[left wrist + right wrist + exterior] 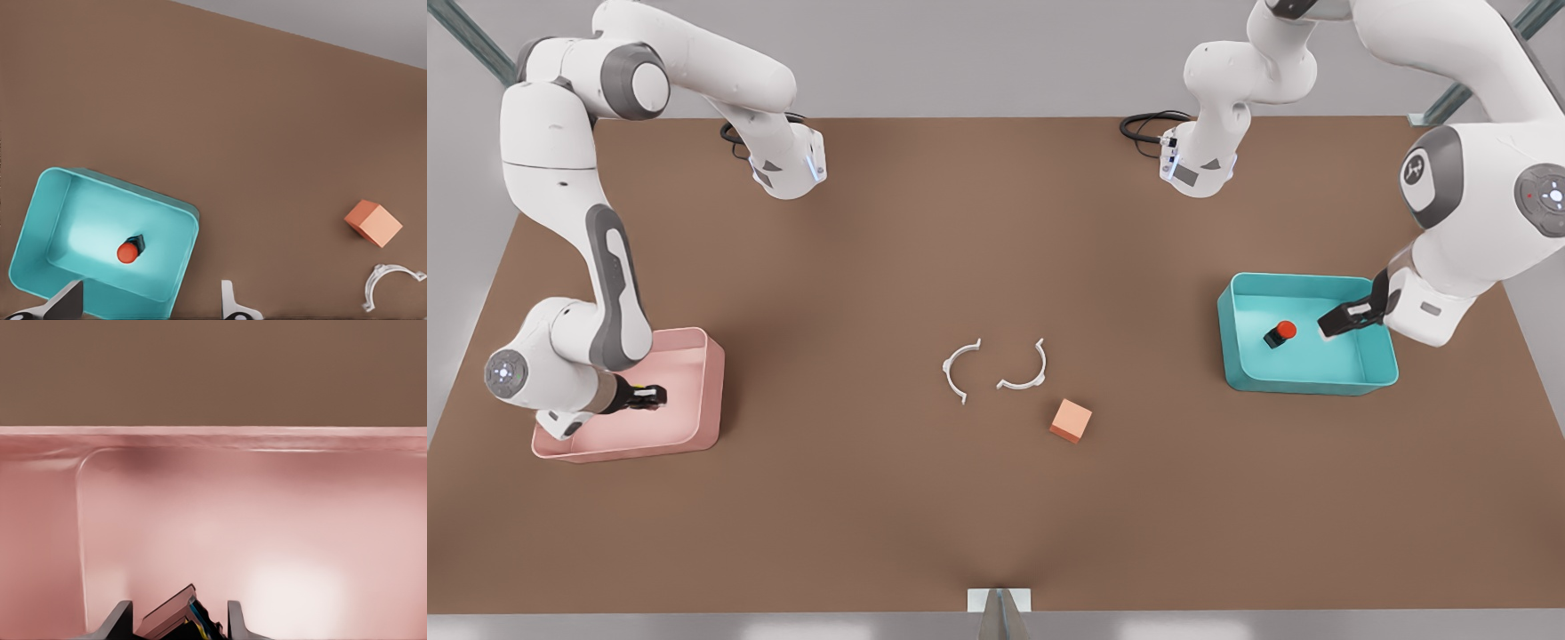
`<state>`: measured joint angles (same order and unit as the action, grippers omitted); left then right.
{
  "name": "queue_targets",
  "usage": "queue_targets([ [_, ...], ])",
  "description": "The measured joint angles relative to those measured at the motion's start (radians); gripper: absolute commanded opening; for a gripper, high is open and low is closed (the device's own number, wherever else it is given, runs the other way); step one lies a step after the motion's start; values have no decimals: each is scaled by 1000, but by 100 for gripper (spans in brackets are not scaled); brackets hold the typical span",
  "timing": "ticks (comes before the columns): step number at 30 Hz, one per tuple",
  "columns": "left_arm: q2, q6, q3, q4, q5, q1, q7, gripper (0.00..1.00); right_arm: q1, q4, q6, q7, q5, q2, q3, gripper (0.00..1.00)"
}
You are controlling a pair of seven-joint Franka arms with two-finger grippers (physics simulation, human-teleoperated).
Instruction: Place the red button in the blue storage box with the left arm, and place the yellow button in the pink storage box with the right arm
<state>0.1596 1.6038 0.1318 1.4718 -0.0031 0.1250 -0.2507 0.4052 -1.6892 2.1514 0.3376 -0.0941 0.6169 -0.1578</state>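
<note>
Here the left end effector (1336,324) hangs over the blue box (1378,373) at the front view's right, its fingers (67,301) spread wide and holding nothing; the red button (1281,333) lies tipped on its side on the floor of that box, just beside the fingertips but apart from them; in the left wrist view the red button (129,251) sits near the middle of the blue box (33,220).

At the front view's left the right end effector (649,396) is lowered into the pink box (707,391); its fingers (119,623) are closed on the yellow button (643,392), of which a tilted black base and a thin yellow edge show between them in the right wrist view (179,620); I cannot tell whether the button touches the floor of the pink box (267,440).

On the brown tabletop (871,267), near its middle, lie two white curved clips (996,366), side by side and apart; an orange cube (1071,420) rests just beside them, toward the near edge; the left wrist view shows the cube (373,223) and one clip (387,283) well apart from the blue box.
</note>
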Motion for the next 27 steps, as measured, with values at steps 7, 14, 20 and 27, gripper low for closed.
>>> queue_targets([
  [7,-1,-45,1,0,8,-2,102,100,2,17,2,65,-8,-1,-9,100],
  [14,1,-58,1,0,11,-3,170,100,-29,187,-131,34,-75,-214,-326,100],
  [20,2,-62,1,0,12,-2,212,100,-142,416,-396,-108,-147,-225,-455,100],
  [27,1,-64,1,0,12,-6,245,100,-565,277,-473,-200,25,-384,144,100],
])
